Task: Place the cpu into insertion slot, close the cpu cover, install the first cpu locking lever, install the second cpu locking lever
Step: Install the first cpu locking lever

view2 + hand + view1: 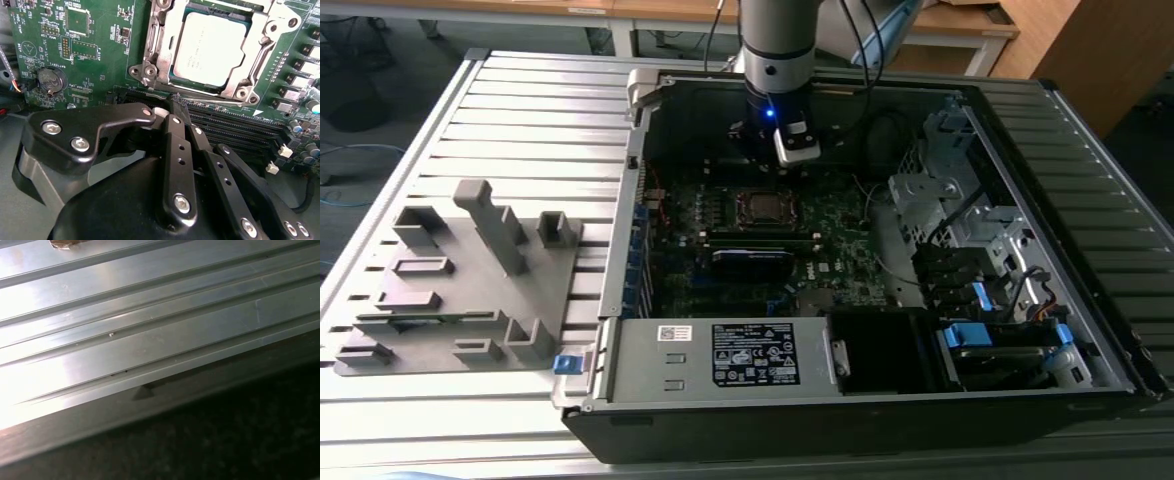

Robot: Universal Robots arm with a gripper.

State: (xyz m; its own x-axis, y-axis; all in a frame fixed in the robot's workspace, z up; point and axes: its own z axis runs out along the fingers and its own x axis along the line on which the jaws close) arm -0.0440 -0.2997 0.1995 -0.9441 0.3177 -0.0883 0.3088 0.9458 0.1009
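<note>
The one chip [210, 47] lay flat in the one slot [171, 75], with the one thin metal cover [257, 59] down around it. The claw [179, 106] hung just beside it, clenched tight and holding nothing. The chip looked light and easy to hurt, so I think its edges were the safest place to hold.

Over the insertion slot [759, 206] the open case [624, 250] leaves free room from above. The gripper [176, 109] hangs just past the slot's far side, over the memory slots [235, 127]. A drive cage [945, 195] and cables [887, 125] crowd the exterior view's right; the power supply [747, 355] blocks the near side of the case.
</note>
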